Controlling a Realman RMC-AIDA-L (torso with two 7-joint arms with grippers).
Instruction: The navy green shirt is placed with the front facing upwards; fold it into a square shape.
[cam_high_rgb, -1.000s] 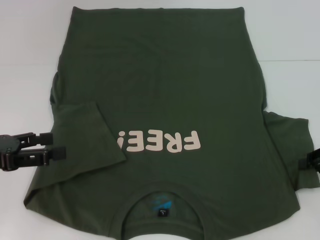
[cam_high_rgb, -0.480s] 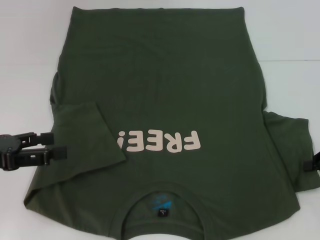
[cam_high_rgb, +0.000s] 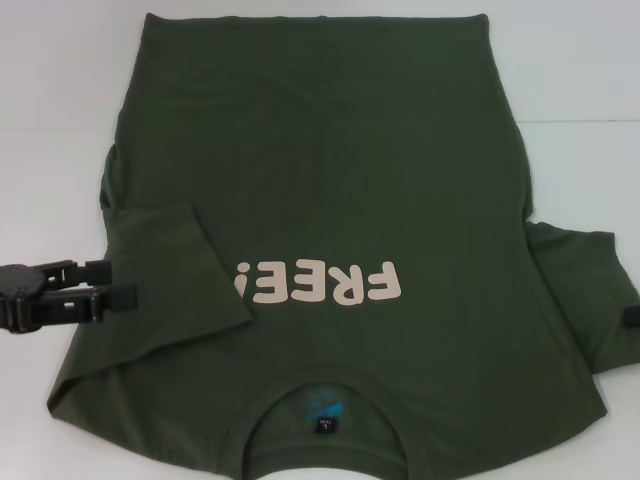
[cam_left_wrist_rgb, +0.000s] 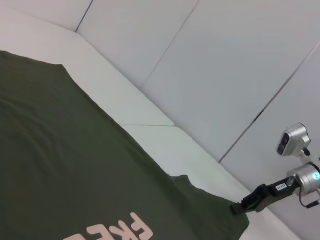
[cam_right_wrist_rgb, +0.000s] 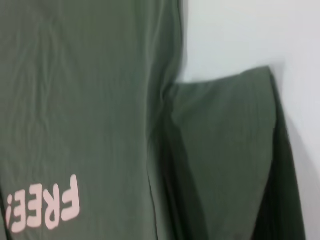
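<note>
The navy green shirt (cam_high_rgb: 330, 180) lies flat and front up on the white table, its collar (cam_high_rgb: 325, 410) nearest me. The pale "FREE!" lettering (cam_high_rgb: 320, 283) reads upside down. One sleeve (cam_high_rgb: 170, 270) is folded in over the chest on the left. The other sleeve (cam_high_rgb: 580, 290) lies spread out to the right. My left gripper (cam_high_rgb: 118, 284) hovers at the shirt's left edge beside the folded sleeve, open and holding nothing. Only a black tip of my right gripper (cam_high_rgb: 631, 317) shows at the frame's right edge. In the left wrist view the right gripper (cam_left_wrist_rgb: 238, 207) sits at the spread sleeve's corner.
The white table (cam_high_rgb: 60, 100) runs around the shirt on the left, far and right sides. White wall panels (cam_left_wrist_rgb: 225, 65) stand behind the table. The shirt's hem reaches the far edge of the head view.
My right gripper has drawn back to the right, almost out of the head view. The left gripper has edged slightly toward the shirt. The shirt has moved slightly at the spread sleeve.
</note>
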